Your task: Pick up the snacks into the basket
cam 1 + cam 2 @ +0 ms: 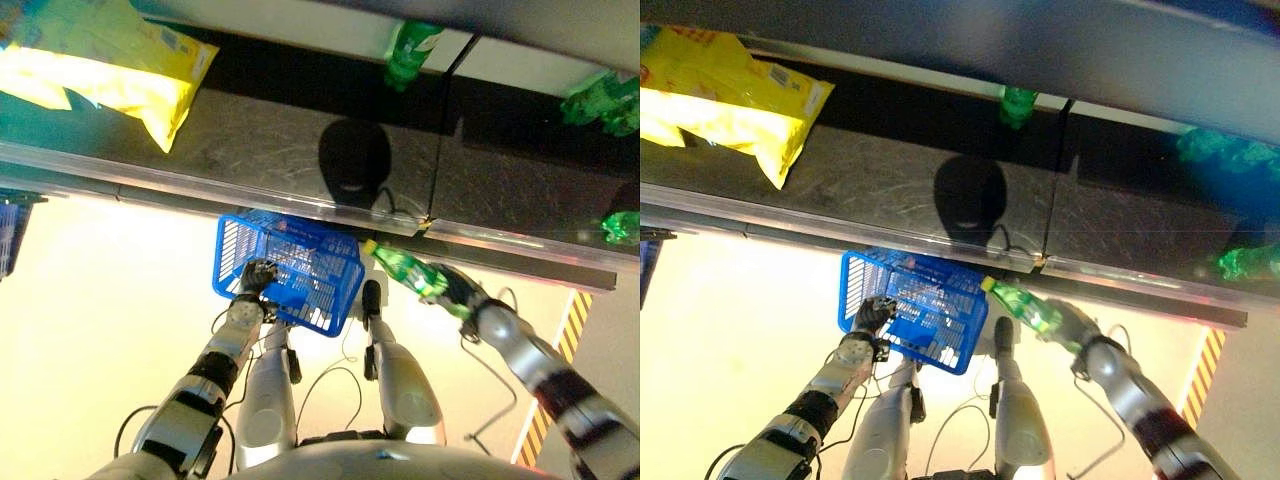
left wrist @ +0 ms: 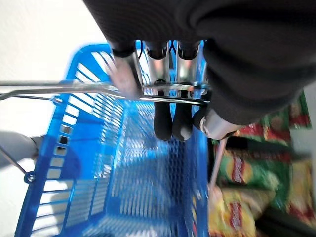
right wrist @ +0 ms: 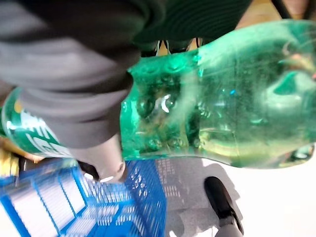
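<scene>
My left hand (image 1: 258, 275) hangs a blue plastic basket (image 1: 300, 262) in front of the shelf edge. In the left wrist view its fingers (image 2: 170, 118) are curled round the basket's metal handle (image 2: 74, 89). My right hand (image 1: 462, 292) is shut on a green plastic bottle (image 1: 405, 268), which lies tilted with its cap toward the basket's right rim. In the right wrist view the bottle (image 3: 222, 113) sits just above the basket (image 3: 59, 202), with the thumb (image 3: 101, 158) wrapped across it. Nothing lies inside the basket.
A yellow snack bag (image 1: 110, 65) lies on the dark shelf (image 1: 270, 150) at the left. More green bottles (image 1: 410, 50) (image 1: 605, 100) stand further along. Another blue basket (image 1: 10, 235) shows at the left edge. Red and green snack bags (image 2: 247, 173) lie beyond the basket.
</scene>
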Robot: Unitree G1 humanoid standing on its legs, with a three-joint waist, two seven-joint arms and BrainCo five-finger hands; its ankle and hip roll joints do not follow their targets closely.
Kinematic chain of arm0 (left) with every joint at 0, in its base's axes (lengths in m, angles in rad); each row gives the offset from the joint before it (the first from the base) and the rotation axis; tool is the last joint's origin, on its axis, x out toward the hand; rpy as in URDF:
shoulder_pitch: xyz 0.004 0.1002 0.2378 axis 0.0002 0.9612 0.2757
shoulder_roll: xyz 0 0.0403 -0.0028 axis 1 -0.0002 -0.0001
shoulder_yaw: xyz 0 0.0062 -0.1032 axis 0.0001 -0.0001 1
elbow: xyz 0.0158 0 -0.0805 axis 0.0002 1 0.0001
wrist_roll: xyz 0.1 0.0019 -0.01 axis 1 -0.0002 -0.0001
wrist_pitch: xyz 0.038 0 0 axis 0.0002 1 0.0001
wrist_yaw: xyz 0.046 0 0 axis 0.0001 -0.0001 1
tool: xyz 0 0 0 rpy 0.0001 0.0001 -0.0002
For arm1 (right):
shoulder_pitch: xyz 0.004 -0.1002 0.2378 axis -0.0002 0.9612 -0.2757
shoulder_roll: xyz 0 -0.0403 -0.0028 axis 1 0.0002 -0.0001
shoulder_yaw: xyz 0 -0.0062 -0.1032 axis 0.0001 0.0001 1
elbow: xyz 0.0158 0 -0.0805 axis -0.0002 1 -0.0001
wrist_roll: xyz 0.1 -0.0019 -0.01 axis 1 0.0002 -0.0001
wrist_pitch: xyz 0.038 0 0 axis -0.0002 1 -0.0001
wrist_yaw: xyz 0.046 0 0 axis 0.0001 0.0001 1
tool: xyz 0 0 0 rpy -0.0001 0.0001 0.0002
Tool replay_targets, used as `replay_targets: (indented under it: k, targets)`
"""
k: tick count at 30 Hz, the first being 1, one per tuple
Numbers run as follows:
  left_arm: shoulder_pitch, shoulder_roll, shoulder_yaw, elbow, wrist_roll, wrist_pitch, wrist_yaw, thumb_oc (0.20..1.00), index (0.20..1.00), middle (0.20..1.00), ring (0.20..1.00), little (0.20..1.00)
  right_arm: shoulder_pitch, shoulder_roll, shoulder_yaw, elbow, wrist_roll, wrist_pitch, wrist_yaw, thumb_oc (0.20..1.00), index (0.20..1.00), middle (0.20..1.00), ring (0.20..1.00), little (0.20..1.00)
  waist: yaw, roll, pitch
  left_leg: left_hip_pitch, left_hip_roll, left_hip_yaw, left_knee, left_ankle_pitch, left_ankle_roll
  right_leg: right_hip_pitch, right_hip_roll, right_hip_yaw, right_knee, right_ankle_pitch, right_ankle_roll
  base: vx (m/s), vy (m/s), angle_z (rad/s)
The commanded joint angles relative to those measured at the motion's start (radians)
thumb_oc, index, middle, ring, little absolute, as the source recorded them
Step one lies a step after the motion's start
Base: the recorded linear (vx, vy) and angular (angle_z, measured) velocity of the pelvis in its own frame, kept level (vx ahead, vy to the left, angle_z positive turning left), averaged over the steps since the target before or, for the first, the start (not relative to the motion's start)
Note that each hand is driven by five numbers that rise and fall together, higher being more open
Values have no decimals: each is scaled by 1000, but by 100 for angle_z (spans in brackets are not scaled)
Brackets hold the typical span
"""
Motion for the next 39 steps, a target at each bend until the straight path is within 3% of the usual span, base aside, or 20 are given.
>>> replay_targets:
  k: [1,10,16,22,26,31,39]
  targets:
    - [-103,6,-16,-28,4,-69,58,200,200,200,200,200,-69,56,73,10,-82,-11,-81,200,200,200,200,200,16,-56,-23,-18,-50,-48,10,-44,8,-68,-15,8,33,35,51,-24,10,14]
    - [-227,-85,-124,-106,12,-76,118,200,200,200,200,200,-252,242,219,143,-85,5,-128,200,200,200,200,200,44,-55,19,-74,-54,-72,8,-30,1,-107,-21,-24,37,32,50,-7,-3,13]
    - [-279,-119,-146,-99,37,-66,155,200,200,200,200,200,-279,291,239,160,-41,0,-159,200,200,200,200,200,45,-60,19,-98,-52,-74,2,-26,-4,-133,-20,-30,39,31,49,9,-8,10]
    - [-313,-176,-188,-113,13,-72,173,200,200,200,200,200,-323,365,241,321,34,11,-208,200,200,200,200,200,48,-43,19,-138,-55,-81,1,-19,-6,-165,-23,-39,39,33,48,-1,-7,2]
    - [-258,-210,-268,-252,-47,-103,162,200,200,200,200,200,-455,419,206,523,99,33,-262,200,200,200,200,200,94,7,19,-195,-65,-96,3,-8,-4,-212,-31,-57,41,39,46,-23,-16,7]
    - [-216,-193,-376,-415,-63,-98,103,200,200,200,200,200,-594,431,165,648,133,35,-312,200,200,200,200,200,149,63,19,-262,-80,-113,6,2,-1,-266,-39,-76,45,43,47,-24,-7,13]
    - [-260,-211,-417,-508,-121,-103,67,200,200,200,200,200,-677,411,179,657,126,27,-326,200,200,200,200,200,183,104,19,-331,-97,-128,7,5,0,-328,-53,-93,48,49,54,0,23,9]
